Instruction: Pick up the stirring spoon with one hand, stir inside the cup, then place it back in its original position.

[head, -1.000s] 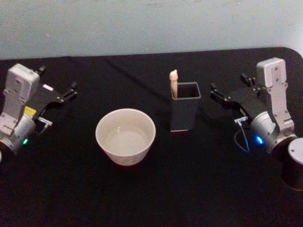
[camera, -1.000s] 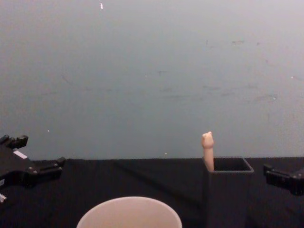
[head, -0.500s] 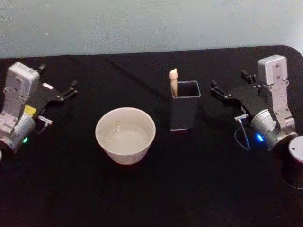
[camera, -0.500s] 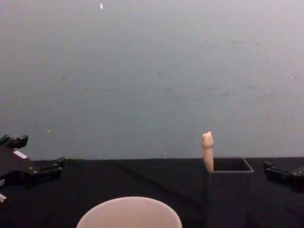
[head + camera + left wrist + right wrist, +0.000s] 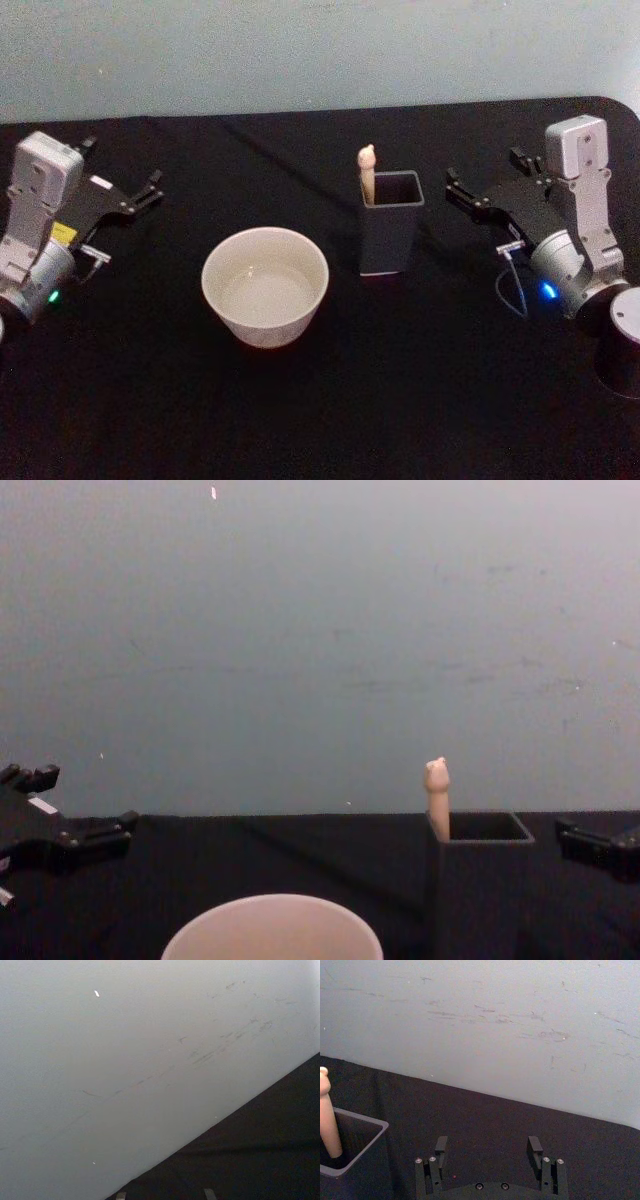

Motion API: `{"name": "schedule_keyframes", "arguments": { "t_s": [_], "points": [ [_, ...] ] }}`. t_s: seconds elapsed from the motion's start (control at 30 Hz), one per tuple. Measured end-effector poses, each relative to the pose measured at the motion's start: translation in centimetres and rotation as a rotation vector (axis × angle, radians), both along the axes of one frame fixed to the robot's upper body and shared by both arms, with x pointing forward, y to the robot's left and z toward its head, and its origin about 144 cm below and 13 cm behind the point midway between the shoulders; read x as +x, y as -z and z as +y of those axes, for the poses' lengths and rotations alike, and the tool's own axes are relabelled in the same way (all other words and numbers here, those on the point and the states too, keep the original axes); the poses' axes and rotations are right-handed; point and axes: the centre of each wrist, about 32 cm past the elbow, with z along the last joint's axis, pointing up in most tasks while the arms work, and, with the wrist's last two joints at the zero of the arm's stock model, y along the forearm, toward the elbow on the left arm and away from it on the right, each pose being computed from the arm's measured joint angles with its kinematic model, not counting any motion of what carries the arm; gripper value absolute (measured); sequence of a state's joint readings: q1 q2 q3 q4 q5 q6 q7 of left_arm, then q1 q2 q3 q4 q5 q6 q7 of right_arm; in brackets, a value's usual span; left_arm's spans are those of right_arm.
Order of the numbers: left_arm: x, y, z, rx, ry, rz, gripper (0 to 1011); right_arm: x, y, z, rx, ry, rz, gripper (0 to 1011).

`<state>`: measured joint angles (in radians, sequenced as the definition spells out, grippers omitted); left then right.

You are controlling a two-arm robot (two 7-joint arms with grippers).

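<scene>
Black cloth covers the worktop [image 5: 330, 400], and on it the cup [image 5: 265, 286] sits a little left of centre, pale and round, with what may be clear liquid inside, though that is hard to judge. Just to its right, apart from it, stands the dark grey square-mouthed holder [image 5: 390, 235]. The stirring spoon [image 5: 367, 173] stands upright in the holder's near-left corner; its beige wooden handle with the rounded knob pokes above the rim, while the shaft and bowl are hidden inside.

The right gripper [image 5: 487, 183] hovers to the right of the holder, near it but not touching, its two dark fingers [image 5: 441, 1146] spread apart with nothing between them. The left gripper [image 5: 122, 175] rests far off at the worktop's left side, also spread open and empty. From the chest camera the cup's lower part is cut off at the bottom edge.
</scene>
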<state>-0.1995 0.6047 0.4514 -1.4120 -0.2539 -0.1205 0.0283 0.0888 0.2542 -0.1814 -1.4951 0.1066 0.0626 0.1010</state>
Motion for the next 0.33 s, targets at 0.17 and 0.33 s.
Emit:
{"name": "schedule_keyframes", "arguments": {
  "t_s": [0.17,0.33],
  "points": [
    [0.00,0.00,0.00,0.000,0.000,0.000,1001,0.00,-0.01,0.00,0.001,0.000,-0.001,1003],
    [0.00,0.00,0.00,0.000,0.000,0.000,1001,0.00,-0.03,0.01,0.001,0.000,-0.002,1002]
  ]
}}
